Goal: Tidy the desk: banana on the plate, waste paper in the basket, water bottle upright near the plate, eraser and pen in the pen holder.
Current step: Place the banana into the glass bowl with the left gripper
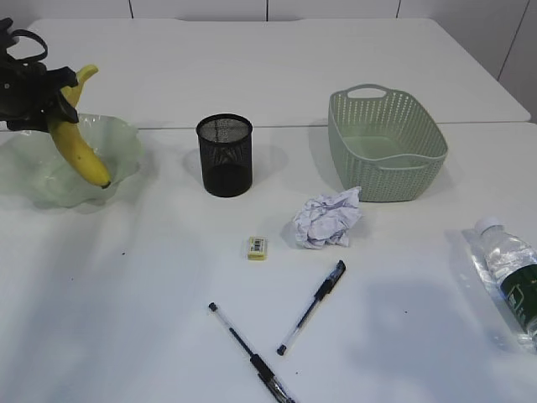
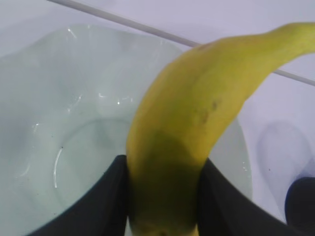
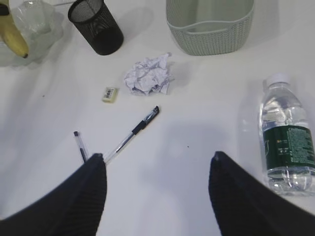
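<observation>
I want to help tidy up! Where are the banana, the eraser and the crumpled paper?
banana (image 1: pixel 80 151): exterior view, middle of its yellow body.
eraser (image 1: pixel 258 248): exterior view, its top face.
paper (image 1: pixel 328 219): exterior view, centre of the crumpled ball.

Yellow banana, black mesh pen holder, pale-green woven basket.

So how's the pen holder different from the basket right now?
The pen holder is black wire mesh, round, tall and narrow; the basket is pale green woven plastic, oblong, wide and low. The basket has a handle cut-out at its rim, the pen holder none. The pen holder stands nearer the plate, the basket nearer the waste paper. Both stand upright on the table, and both look empty.
</observation>
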Controlling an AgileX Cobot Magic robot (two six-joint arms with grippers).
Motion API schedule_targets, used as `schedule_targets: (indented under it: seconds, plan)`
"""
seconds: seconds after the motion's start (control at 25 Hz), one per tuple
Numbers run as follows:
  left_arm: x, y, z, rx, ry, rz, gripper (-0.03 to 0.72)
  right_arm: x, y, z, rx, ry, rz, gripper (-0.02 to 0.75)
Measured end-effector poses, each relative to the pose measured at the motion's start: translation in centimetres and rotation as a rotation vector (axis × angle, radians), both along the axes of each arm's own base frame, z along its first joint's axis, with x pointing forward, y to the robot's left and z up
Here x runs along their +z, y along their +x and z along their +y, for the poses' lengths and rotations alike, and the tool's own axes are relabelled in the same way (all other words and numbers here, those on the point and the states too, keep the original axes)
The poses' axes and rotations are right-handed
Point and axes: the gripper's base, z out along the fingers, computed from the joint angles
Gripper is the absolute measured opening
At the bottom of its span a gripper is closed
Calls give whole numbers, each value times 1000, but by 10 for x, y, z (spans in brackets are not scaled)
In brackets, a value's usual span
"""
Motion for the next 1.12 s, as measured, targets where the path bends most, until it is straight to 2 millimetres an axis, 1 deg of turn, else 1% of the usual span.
schedule_targets:
  seconds: [0.16, 0.28, 0.68, 0.8, 0.92, 1.04, 1.12]
  plan:
    - [-5, 3, 1, 9, 1, -4, 258, 2, 1, 2, 0, 28, -14, 482]
    - [-9, 5, 1, 13, 3, -6, 274, 2, 1, 2, -1, 32, -18, 482]
    - [-8, 5, 2, 18, 1, -15, 398, 2, 1, 2, -2, 34, -20, 482]
    - [-8, 5, 2, 18, 1, -15, 420, 2, 1, 2, -2, 34, -20, 482]
    - [-8, 5, 1, 15, -3, -8, 426, 2, 1, 2, -2, 34, -20, 482]
    - [-3, 2, 0, 2, -10, 5, 426, 3, 1, 2, -3, 34, -22, 482]
    - [9, -2, -1, -9, -7, -4, 426, 2, 1, 2, -2, 34, -21, 482]
